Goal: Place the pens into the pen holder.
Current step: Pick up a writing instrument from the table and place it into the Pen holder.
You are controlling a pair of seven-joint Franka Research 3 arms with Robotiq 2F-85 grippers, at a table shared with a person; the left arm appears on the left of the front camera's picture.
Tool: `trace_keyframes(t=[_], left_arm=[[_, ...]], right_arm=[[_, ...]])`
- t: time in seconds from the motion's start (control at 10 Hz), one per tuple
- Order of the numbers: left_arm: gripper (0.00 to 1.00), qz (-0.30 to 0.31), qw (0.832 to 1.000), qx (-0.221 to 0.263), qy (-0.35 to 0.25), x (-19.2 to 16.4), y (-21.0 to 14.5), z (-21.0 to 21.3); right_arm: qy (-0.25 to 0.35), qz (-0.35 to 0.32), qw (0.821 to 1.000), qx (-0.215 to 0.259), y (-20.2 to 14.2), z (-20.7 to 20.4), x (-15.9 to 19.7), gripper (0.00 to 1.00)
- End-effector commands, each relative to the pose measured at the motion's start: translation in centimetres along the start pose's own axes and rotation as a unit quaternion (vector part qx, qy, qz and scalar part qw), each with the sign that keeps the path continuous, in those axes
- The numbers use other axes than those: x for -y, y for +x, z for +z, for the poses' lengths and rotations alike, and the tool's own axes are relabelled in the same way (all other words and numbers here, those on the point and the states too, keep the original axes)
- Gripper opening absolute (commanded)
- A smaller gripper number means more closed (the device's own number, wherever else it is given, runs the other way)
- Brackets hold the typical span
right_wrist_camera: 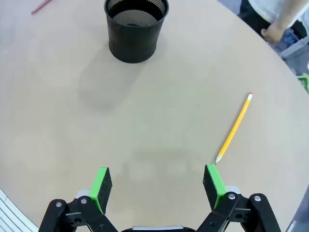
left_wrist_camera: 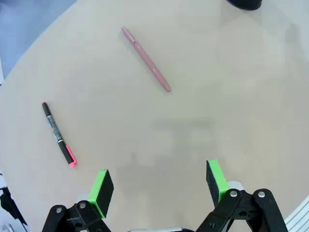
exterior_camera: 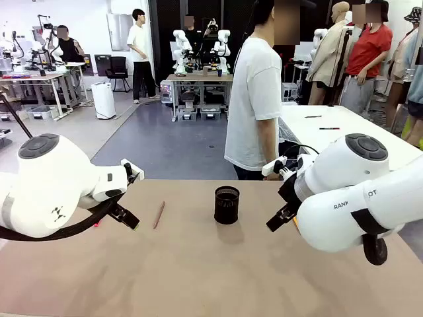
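Observation:
The black mesh pen holder [exterior_camera: 227, 205] stands upright at the middle of the table, with nothing seen inside it [right_wrist_camera: 136, 29]. A reddish-brown pen [exterior_camera: 158, 214] lies to its left; in the left wrist view this pen [left_wrist_camera: 145, 58] lies slanted ahead of my left gripper [left_wrist_camera: 159, 186], which is open and hovering above the table. A black marker with a pink-red end [left_wrist_camera: 58, 135] lies near the left finger [left_wrist_camera: 101, 191]. My right gripper [right_wrist_camera: 157, 183] is open over bare table. The orange-yellow pencil [right_wrist_camera: 235, 126] lies just beyond its right finger [right_wrist_camera: 212, 182], tip toward it.
A person in a white T-shirt [exterior_camera: 254, 99] stands at the far edge, one hand [right_wrist_camera: 273, 33] near the table rim. My left gripper [exterior_camera: 124, 215] and right gripper [exterior_camera: 283, 215] flank the holder. Another white table [exterior_camera: 330, 122] with pens stands behind right.

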State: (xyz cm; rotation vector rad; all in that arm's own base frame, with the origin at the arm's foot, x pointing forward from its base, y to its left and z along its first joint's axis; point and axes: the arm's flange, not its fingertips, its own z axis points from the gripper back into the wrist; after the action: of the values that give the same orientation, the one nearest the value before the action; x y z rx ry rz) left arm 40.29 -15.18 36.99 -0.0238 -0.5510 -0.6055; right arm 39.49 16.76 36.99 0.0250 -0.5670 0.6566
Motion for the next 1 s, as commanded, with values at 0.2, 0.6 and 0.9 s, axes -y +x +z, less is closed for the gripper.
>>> trace_keyframes(t=[0.2,0.6,0.9], left_arm=[[1.0,0.0,1.0,0.0,0.0,0.0,0.01,0.02],[1.0,0.0,1.0,0.0,0.0,0.0,0.01,0.02],[1.0,0.0,1.0,0.0,0.0,0.0,0.01,0.02]], right_arm=[[0.0,0.0,1.0,0.0,0.0,0.0,0.0,1.0],[0.0,0.0,1.0,0.0,0.0,0.0,0.0,1.0],[0.0,0.0,1.0,0.0,0.0,0.0,0.0,1.0]])
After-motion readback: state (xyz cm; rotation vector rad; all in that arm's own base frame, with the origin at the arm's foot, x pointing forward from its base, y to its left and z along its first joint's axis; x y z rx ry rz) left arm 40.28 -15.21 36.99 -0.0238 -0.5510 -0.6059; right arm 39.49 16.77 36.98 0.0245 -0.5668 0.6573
